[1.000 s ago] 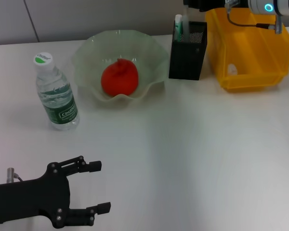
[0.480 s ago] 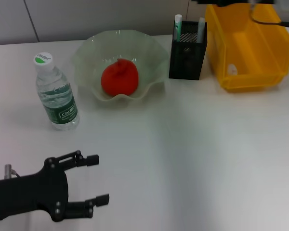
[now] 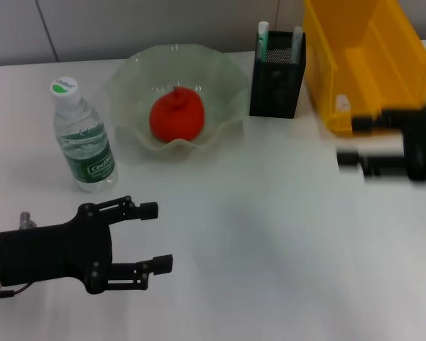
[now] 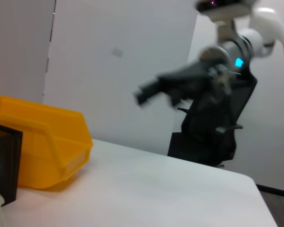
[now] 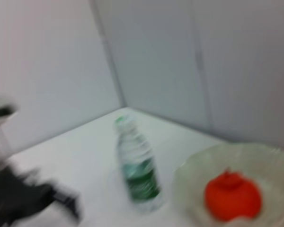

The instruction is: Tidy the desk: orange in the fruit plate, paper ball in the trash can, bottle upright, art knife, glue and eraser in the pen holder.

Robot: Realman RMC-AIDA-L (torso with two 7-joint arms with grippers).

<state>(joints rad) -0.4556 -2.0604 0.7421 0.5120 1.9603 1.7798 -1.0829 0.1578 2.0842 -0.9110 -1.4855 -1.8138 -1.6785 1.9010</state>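
The left gripper (image 3: pixel 155 237) hovers low over the white desk (image 3: pixel 255 234), its black fingers spread apart around nothing. Behind this gripper the clear plastic bottle (image 3: pixel 83 137) stands upright, with a green-and-white cap and a green label whose writing is too small to read. Farther on, the orange (image 3: pixel 176 114) sits in the ruffled, translucent fruit plate (image 3: pixel 131 78). The right gripper (image 3: pixel 355 141), blurred, has its dark fingers parted and empty, just in front of the glossy yellow trash can (image 3: pixel 387 50). Beside that bin stands the black mesh pen holder (image 3: pixel 275 71), with two stick-shaped items rising from it.
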